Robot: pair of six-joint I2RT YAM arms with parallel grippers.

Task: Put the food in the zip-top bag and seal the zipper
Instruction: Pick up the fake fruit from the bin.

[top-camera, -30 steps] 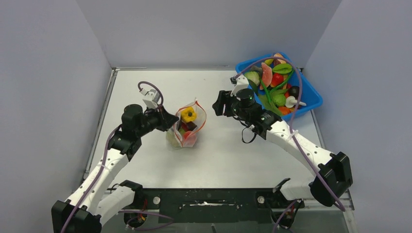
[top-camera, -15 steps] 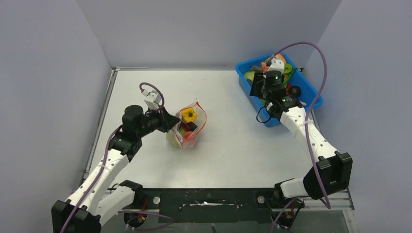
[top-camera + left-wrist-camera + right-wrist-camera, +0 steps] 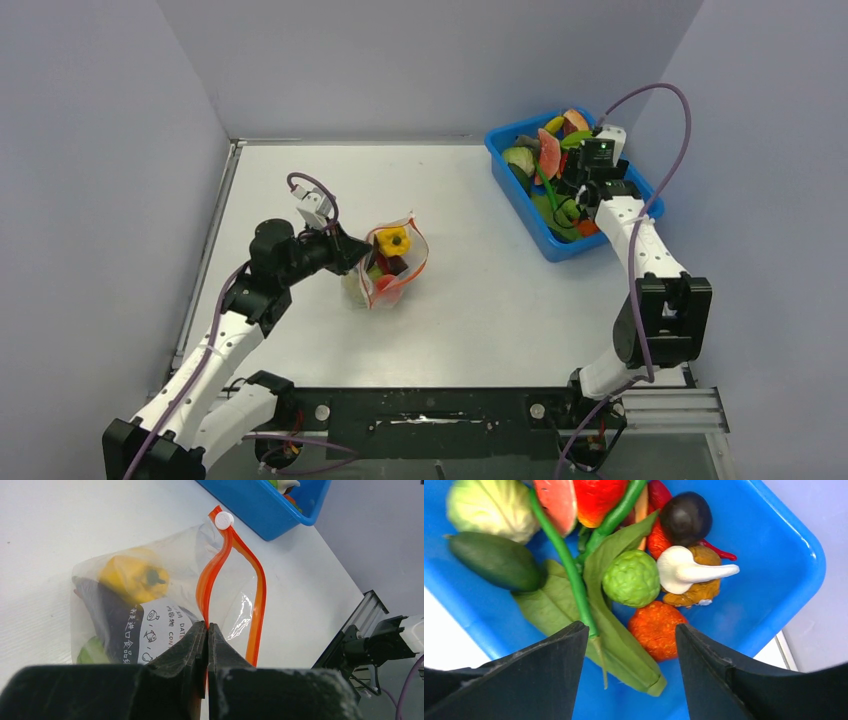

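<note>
Food lies in two places: a yellow pepper (image 3: 132,575), a purple eggplant (image 3: 106,606) and some red and green pieces inside the zip-top bag (image 3: 392,262), left of the table's (image 3: 480,300) middle, and the rest in the blue tub (image 3: 557,248) at the far right corner. The left gripper (image 3: 206,630) is pressed together on the bag's orange-red zipper (image 3: 202,587), the mouth gaping; the right gripper (image 3: 631,635) hangs spread wide and empty over the tub, above a bumpy green fruit (image 3: 631,577) and a white mushroom (image 3: 684,570)

Counter (image 3: 500,300): white, matte. Metal strip (image 3: 207,262) along left edge. Far wall (image 3: 430,60), left wall (image 3: 90,200), right wall (image 3: 765,110): plain lavender-grey panels. Black mounting plate (image 3: 440,412) along near edge. Lighting even, shadows soft.
</note>
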